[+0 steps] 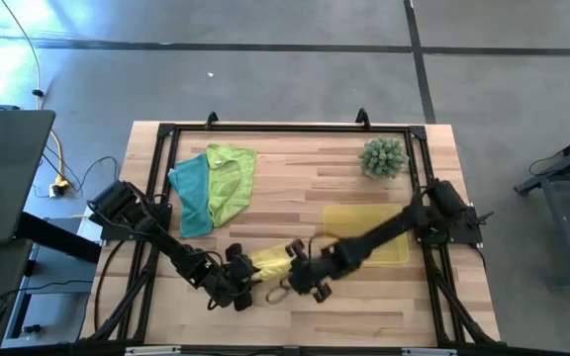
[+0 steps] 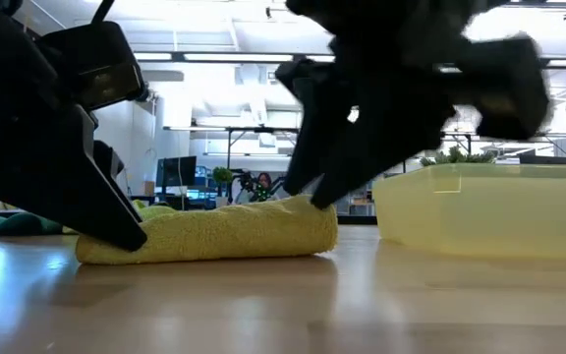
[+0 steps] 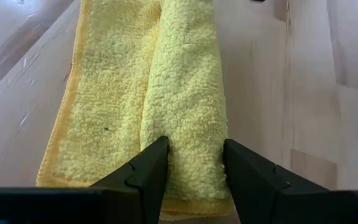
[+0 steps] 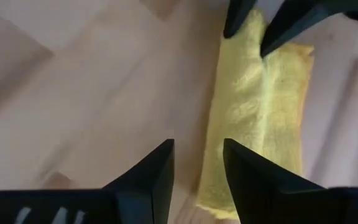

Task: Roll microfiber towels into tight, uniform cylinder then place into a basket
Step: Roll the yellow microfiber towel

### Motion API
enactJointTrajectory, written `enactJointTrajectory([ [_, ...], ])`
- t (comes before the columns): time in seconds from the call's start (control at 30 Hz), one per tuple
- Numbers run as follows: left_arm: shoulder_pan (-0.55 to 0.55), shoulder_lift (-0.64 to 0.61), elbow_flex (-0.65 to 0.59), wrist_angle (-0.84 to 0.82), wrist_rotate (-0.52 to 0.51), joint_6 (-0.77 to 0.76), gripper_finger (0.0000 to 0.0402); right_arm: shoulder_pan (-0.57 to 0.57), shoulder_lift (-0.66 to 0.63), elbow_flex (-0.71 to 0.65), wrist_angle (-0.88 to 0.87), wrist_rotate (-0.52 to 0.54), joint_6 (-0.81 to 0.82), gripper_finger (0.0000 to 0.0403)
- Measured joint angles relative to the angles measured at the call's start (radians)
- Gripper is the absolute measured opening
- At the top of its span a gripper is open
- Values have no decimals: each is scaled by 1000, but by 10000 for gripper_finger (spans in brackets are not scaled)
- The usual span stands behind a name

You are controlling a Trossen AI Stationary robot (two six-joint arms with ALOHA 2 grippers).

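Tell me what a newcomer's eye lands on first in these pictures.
First, the yellow towel, partly rolled near the table's front edge, with both dark arms meeting over it: the left gripper closes on one end of the roll, while the right gripper hangs at the other end. Next, the teal towel and green towel heaped together at back left, and the yellow basket at right.

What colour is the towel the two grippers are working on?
Yellow towel; the left wrist view shows it best.

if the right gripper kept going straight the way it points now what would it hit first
Most likely the rolled yellow microfiber towel lying just ahead of the right gripper, then the table top beneath it; depth is unclear.
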Motion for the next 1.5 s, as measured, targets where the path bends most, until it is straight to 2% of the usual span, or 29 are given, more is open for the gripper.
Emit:
enactJointTrajectory([
  [0.1, 0, 0, -1, 4, -1, 0, 147, 39, 34, 0, 26, 158, -14, 129],
  [0.2, 0, 0, -1, 4, -2, 0, 147, 39, 62, 0, 40, 228, 9, 129],
  [0.4, 0, 1, -2, 11, -2, -3, 147, 4, 97, 0, 53, 172, 23, 135],
  [0.63, 0, 2, -2, 28, 4, -3, 147, -39, 104, 2, 63, 129, 32, 194],
  [0.77, -1, -21, -3, 30, 23, -3, 147, -68, 104, 2, 63, 58, 106, 202],
  [0.87, -2, -45, -4, 17, 48, -3, 147, -94, 105, 3, 61, -3, 172, 189],
  [0.97, -2, -67, -6, 5, 71, -4, 147, -119, 106, 3, 62, -50, 220, 159],
  [1.27, -5, -127, -6, 11, 157, -3, 147, -145, 108, 3, 55, -79, 264, 17],
  [1.37, -5, -162, -4, 19, 182, 2, 147, -154, 108, 3, 53, -135, 317, 13],
  [1.5, -9, -198, -4, 33, 172, 75, 147, -193, 108, 3, 53, -319, 463, 15],
])
